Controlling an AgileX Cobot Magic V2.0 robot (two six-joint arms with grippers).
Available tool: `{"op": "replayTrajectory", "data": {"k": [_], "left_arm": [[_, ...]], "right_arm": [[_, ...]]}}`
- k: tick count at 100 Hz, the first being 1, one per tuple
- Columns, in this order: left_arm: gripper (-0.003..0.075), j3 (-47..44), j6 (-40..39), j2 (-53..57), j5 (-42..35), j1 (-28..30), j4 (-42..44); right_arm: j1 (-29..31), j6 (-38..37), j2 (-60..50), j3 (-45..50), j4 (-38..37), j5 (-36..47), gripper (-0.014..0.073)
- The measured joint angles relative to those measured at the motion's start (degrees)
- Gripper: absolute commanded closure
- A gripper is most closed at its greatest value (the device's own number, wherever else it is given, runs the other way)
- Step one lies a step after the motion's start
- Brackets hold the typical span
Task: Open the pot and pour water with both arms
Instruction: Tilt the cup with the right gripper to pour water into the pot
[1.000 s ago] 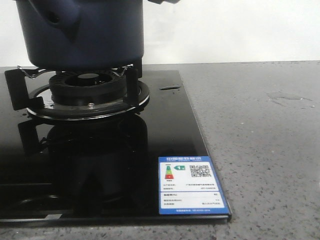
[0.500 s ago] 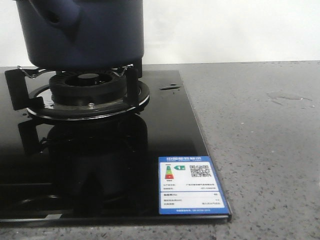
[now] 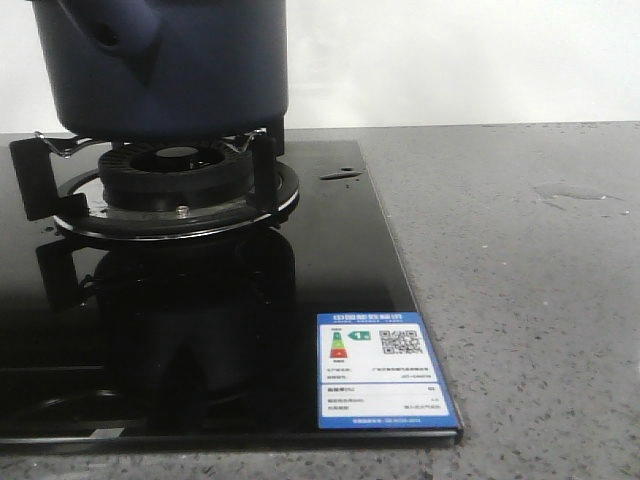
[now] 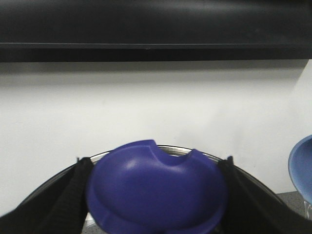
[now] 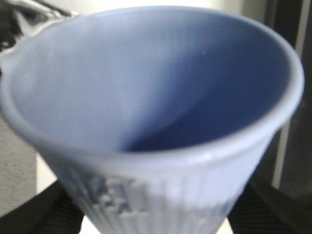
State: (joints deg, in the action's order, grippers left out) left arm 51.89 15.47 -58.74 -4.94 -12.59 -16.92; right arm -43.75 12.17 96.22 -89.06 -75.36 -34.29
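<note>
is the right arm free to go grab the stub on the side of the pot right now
Probably not. The right gripper is already shut on the pale blue cup, so it would have to put that down first. The stub on the pot itself looks uncovered.

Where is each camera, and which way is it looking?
Front view: low by the table, facing forward at the pot on the stove; no part of the robot shows.
Left wrist view: on the left arm, facing a white wall over a dark blue knob held between its black fingers.
Right wrist view: on the right arm, close up on the pale blue cup between its fingers.
Shared: the cup's rim peeks into the left wrist view too.
</note>
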Motion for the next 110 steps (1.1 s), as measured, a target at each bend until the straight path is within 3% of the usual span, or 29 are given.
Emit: {"op": "replayTrajectory", "data": {"k": [43, 110], "left_arm": [[0.035, 0.0, 0.0, 0.0, 0.0, 0.0, 0.0], [0.035, 0.0, 0.0, 0.0, 0.0, 0.0, 0.0]], "right_arm": [[0.0, 0.09, 0.0, -0.12, -10.55, 3.97, 0.0249], [0.0, -0.01, 0.0, -0.12, -11.17, 4.34, 0.0249]]}}
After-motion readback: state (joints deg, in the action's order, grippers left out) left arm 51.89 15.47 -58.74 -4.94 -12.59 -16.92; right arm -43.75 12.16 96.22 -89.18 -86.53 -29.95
